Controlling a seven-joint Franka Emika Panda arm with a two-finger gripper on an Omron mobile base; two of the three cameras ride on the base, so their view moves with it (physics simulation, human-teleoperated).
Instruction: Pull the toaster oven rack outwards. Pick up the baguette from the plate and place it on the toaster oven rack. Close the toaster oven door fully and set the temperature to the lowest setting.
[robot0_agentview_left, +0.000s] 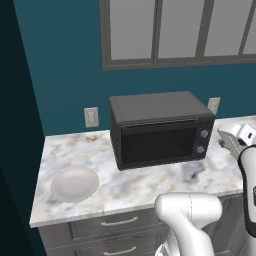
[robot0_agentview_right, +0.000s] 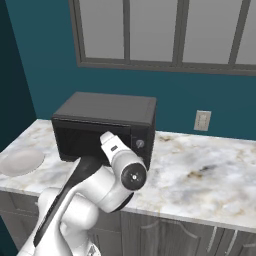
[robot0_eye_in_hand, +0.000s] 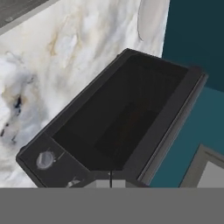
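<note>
With door (robot0_agentview_left: 156, 144) shut, oven (robot0_agentview_left: 159, 129) sits mid-counter (robot0_agentview_left: 150, 185), plate (robot0_agentview_left: 75, 183) bare at left, baguette presumably inside. Gripper (robot0_eye_in_hand: 110, 183) pinched shut, empty, hovering by knobs (robot0_eye_in_hand: 45, 159). Risk: closed tips skid off small dial, wrong knob turned.

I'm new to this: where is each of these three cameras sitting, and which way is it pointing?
Left base view: behind the arm to its left, facing the closed toaster oven, plate and counter; white arm at lower right.
Right base view: behind to its right, same oven and plate; arm at lower left.
Hand view: on the hand, rolled, looking at the oven door and knob panel.
All three share the oven.
</note>
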